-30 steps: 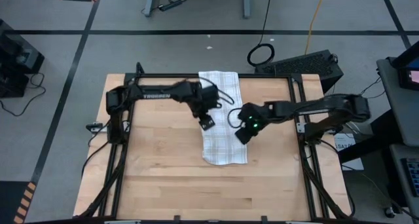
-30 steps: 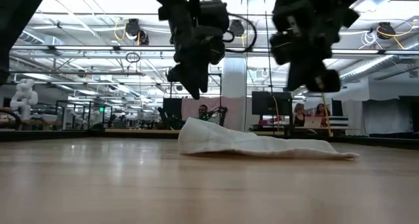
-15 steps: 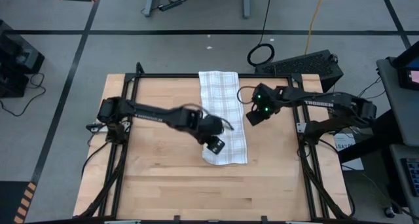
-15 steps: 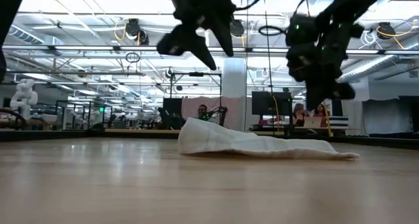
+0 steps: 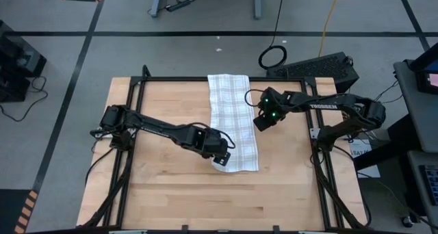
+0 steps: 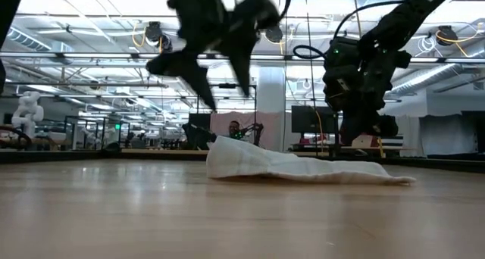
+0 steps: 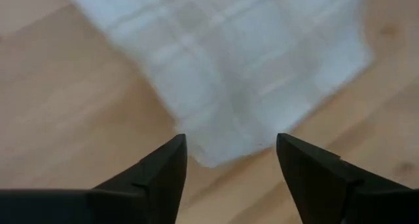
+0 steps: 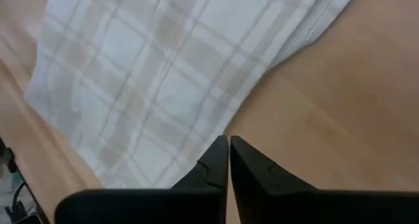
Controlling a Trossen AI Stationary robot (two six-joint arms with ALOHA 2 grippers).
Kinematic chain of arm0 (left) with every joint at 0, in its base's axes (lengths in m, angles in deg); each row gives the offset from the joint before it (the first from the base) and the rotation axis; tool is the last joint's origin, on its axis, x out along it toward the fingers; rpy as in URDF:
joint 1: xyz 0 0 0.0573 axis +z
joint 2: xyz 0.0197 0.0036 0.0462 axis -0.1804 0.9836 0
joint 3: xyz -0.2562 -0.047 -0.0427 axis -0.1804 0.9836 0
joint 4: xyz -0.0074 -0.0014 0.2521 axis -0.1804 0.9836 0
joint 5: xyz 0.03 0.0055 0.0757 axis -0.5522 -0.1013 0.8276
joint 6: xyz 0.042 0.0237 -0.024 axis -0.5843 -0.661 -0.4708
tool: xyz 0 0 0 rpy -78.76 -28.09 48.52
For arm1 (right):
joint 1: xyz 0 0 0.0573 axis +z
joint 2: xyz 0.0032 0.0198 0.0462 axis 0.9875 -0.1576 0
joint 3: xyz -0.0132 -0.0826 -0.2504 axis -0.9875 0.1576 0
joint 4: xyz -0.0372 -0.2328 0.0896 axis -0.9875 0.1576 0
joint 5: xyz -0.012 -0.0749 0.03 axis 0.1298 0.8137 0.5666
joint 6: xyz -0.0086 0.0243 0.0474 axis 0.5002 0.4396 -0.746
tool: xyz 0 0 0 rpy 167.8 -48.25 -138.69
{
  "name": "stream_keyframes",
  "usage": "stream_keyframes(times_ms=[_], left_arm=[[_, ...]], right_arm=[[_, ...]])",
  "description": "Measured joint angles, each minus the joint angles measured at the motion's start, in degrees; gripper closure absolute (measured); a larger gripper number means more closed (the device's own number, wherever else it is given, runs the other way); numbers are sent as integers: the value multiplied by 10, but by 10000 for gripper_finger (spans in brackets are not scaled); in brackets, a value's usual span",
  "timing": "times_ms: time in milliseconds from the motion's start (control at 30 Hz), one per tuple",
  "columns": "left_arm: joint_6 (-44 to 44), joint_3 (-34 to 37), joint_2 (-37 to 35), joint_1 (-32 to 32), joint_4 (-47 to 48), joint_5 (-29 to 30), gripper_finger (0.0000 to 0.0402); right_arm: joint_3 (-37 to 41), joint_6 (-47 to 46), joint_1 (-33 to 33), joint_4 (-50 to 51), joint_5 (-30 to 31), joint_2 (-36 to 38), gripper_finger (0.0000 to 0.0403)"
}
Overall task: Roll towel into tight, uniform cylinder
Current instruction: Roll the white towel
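Left claw over the towel's corner, right claw beside its edge.

The left claw (image 5: 220,159) hangs spread wide above the 7 o'clock corner of the towel (image 5: 233,124), touching nothing. The right claw (image 5: 259,122), pinched closed and empty, sits at the towel's 3 o'clock edge. The towel lies flat as a long strip on the bench (image 5: 164,193), reaching its 12 o'clock rim.

Bright even overhead light, left wrist view blurred

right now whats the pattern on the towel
White with a faint grey-beige check grid on the towel, clearest in the right wrist view.
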Motion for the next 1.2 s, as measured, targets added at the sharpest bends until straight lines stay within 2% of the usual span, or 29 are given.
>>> stream_keyframes(times_ms=[133,300,467,600,700,833,900,967,1033,1133,1200], left_arm=[[-58,18,-2,11,-27,-38,169],[-94,40,-9,38,-97,-143,175],[-147,42,-14,58,-52,-153,175],[-176,40,-21,79,-53,-174,175],[-163,40,-21,89,-41,-178,175],[-48,40,-21,90,-64,-170,175],[-35,40,-22,81,-70,-132,175],[-26,40,-22,69,-32,-88,175],[-31,48,-22,60,-26,-72,174],[-37,89,-29,50,-107,-81,168],[-4,125,-38,38,-157,-81,165]], right_arm=[[0,5,0,4,-31,8,376],[0,-16,7,6,-71,43,354],[0,-53,24,10,-71,92,336],[0,-106,43,12,-72,131,329],[0,-148,62,12,-68,161,328],[0,-197,95,11,-30,203,328],[0,-223,112,10,-10,222,328],[0,-250,125,9,2,240,328],[0,-271,136,5,12,254,328],[0,-293,148,4,31,270,328],[0,-303,155,-7,41,275,328]])
